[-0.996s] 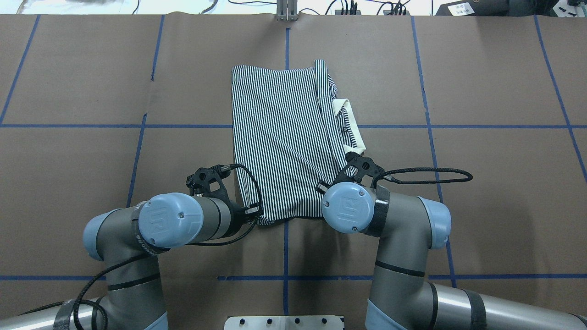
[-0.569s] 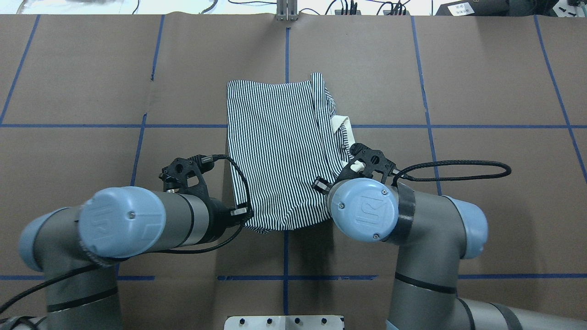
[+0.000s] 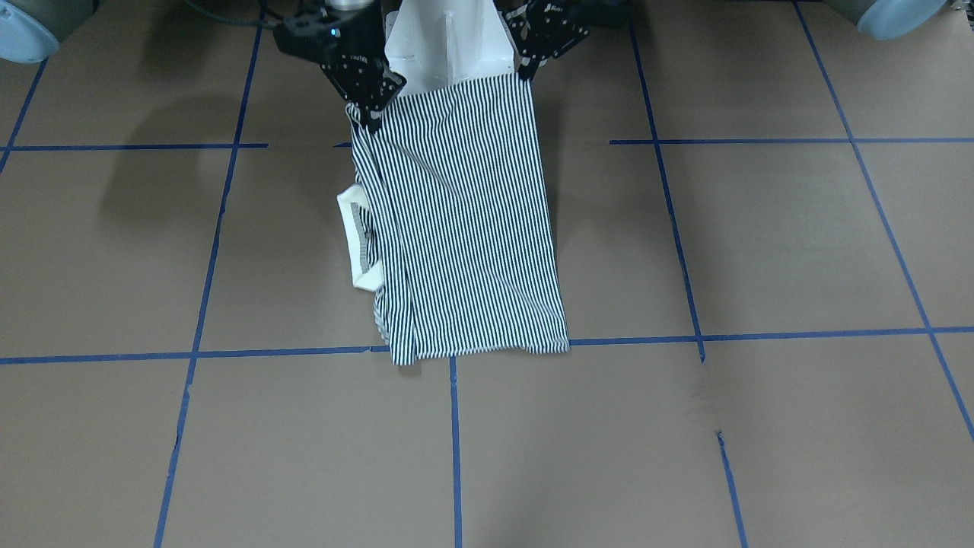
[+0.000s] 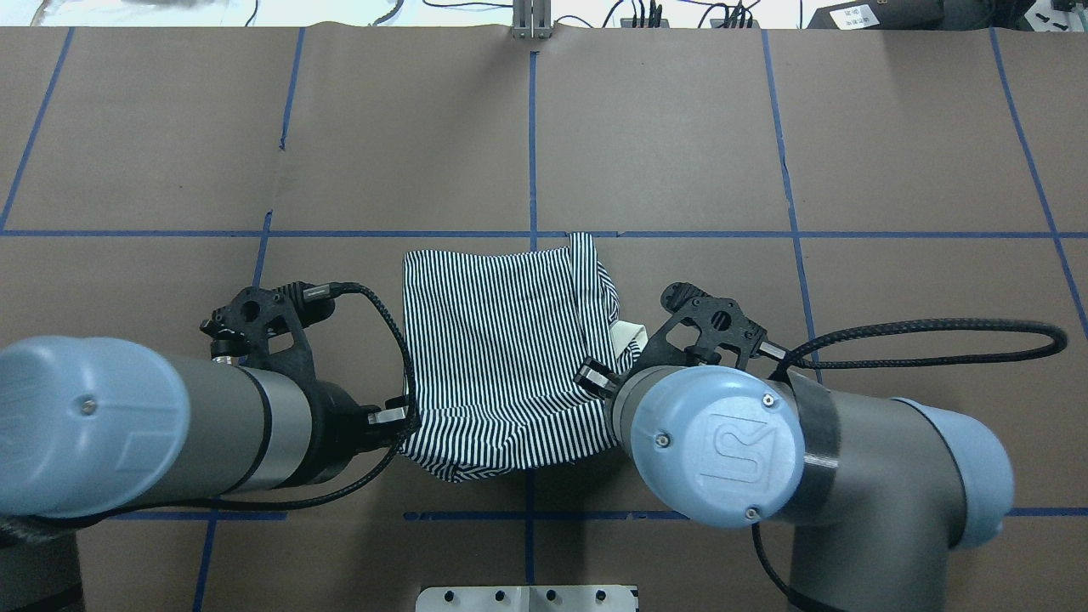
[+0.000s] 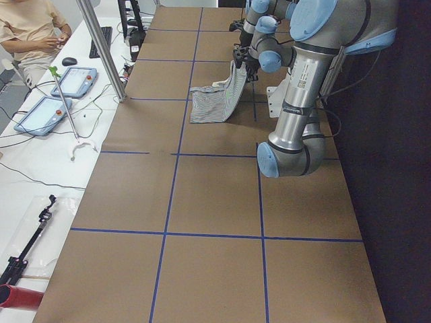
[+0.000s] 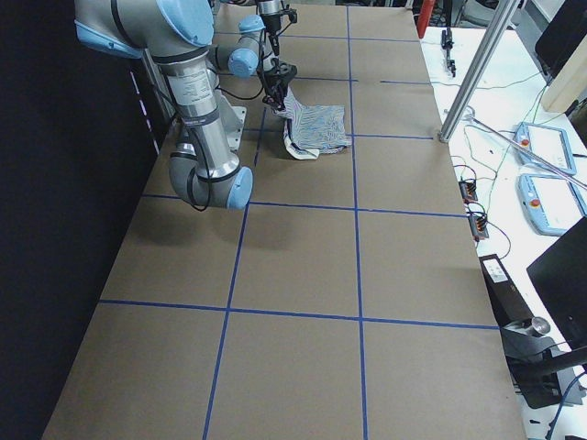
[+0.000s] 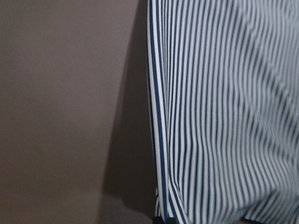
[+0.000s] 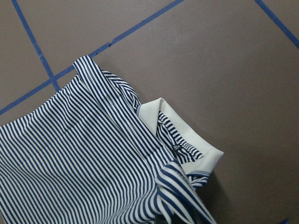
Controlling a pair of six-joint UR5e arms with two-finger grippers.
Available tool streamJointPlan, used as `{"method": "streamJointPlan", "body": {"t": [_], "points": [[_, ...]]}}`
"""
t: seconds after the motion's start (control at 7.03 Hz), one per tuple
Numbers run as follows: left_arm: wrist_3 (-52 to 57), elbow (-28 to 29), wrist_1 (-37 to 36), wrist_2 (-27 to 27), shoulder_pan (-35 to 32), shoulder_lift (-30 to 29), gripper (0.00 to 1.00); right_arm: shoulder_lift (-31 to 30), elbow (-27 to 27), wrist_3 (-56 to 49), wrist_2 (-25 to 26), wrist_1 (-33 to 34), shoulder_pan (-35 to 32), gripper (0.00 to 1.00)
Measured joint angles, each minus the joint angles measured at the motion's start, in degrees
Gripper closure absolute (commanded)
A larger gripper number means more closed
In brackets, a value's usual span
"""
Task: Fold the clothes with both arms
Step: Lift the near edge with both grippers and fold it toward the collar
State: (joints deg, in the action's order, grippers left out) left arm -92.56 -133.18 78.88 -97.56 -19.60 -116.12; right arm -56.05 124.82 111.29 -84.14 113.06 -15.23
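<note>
Writing: a raised "UR" logo sits on the big light blue joint cap of the right arm. The right gripper's body carries small white print, too small to read.
Polo shirt: thin navy-and-white stripes running from the robot's side to the far edge. It is folded into a narrow rectangle.
Collar: plain white, poking out of the fold on the robot's right side. The right wrist view shows it standing open, with a striped placket inside.
Where it lies: mid-table in front of the robot. The far part is flat on the brown table, with the far hem along a blue tape line. The near edge is lifted and stretched between the two grippers.
Left gripper: clamped on the near corner of the shirt on the robot's left.
Right gripper: pinched on the opposite near corner, just above the collar side.
Left arm: high over the table and reaching in from the side. Its wrist camera looks down the shirt's hanging striped edge.
Pedestal: white, behind the raised edge.
Person: seated at the side bench beyond the table.
</note>
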Motion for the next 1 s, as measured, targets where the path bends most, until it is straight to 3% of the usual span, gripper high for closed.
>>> {"method": "streamJointPlan", "body": {"t": [0.28,0.71,1.0], "points": [[5.2,7.6,2.7,0.0,-5.6,-2.1,1.0,4.1,-8.2,-2.5,0.0,-4.0,-4.0,1.0],[10.3,17.9,10.1,-0.2,-11.9,-2.8,1.0,10.2,-28.1,-6.0,-0.3,-17.5,-10.8,1.0],[11.4,27.2,17.1,-0.1,-13.7,-4.3,1.0,12.4,-37.6,-7.4,-0.3,-23.9,-12.3,1.0]]}}
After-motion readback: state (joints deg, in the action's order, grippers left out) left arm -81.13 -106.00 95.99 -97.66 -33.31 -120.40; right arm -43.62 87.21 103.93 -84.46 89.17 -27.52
